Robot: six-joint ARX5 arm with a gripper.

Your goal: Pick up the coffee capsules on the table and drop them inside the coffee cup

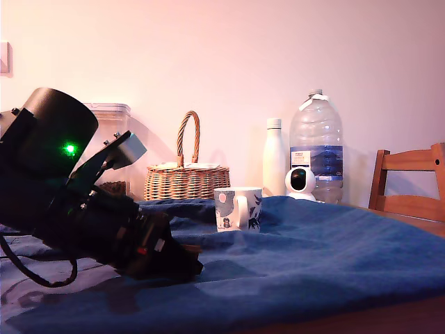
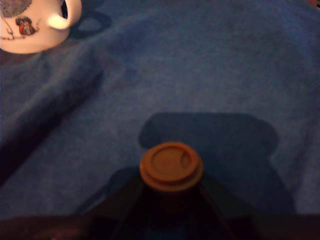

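Capsule [image 2: 171,166]: reddish-brown. Cloth [image 1: 313,243]: dark blue. Cup [image 1: 238,208]: white, blue-and-pink print. Basket [image 1: 186,177]: tan wicker. Bottle [image 1: 274,158]: white. Gripper [image 1: 182,266]: black.

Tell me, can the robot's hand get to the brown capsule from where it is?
Probably yes. In the wrist view the brown capsule sits right at the hand, between its dark fingers, with nothing in the way. Whether the hand already grips it is hard to tell.
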